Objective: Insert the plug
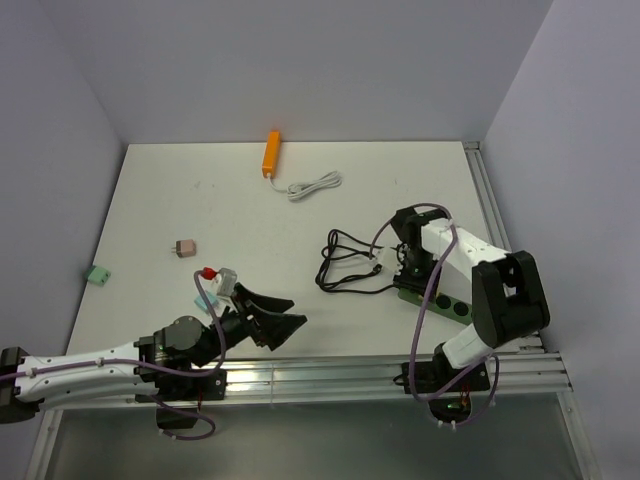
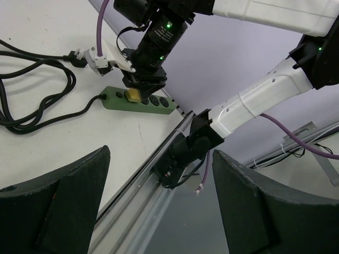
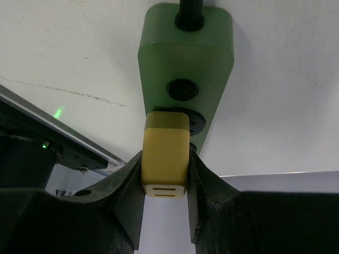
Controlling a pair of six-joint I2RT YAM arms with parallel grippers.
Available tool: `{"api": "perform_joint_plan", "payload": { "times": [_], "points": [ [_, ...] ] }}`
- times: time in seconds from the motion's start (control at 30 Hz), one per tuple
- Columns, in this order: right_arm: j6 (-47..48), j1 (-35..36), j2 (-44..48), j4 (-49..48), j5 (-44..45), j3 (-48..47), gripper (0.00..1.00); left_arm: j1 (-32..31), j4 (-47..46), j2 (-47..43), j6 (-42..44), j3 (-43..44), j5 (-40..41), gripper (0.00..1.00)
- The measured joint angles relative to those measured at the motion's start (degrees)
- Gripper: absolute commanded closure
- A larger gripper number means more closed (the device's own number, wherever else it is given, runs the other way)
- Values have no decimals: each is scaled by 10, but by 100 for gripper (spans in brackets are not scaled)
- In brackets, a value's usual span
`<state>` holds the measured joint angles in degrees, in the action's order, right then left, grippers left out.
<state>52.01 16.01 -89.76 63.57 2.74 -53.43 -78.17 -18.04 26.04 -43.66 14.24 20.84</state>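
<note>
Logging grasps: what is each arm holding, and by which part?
Right gripper: yellow plug, jaws pinching its two sides. Left gripper: nothing.

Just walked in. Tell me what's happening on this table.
The right gripper has a yellow plug pinched between its fingers and holds it at a socket of the green power strip near the right edge of the table. Whether the plug is fully seated cannot be told. The left gripper sits open near the front edge, holding nothing.
</note>
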Motion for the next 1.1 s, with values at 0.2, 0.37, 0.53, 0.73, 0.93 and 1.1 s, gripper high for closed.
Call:
{"api": "perform_joint_plan", "payload": {
  "times": [0.2,0.37,0.53,0.73,0.93,1.1],
  "points": [
    [-6,6,67,-48,4,52,100,1,14,-20,-2,0,0,17],
    [-18,6,78,-57,2,57,89,2,16,-17,-5,0,-3,17],
    [-29,5,81,-79,-5,56,7,2,21,-13,-10,0,-6,17],
    [-37,0,96,-146,-21,77,0,2,30,-13,-15,0,-7,16],
    [-64,-10,222,-163,-13,57,0,2,79,-5,-28,27,1,14],
    [-135,3,304,-172,4,4,0,2,181,27,-53,106,51,11]
  ]
}}
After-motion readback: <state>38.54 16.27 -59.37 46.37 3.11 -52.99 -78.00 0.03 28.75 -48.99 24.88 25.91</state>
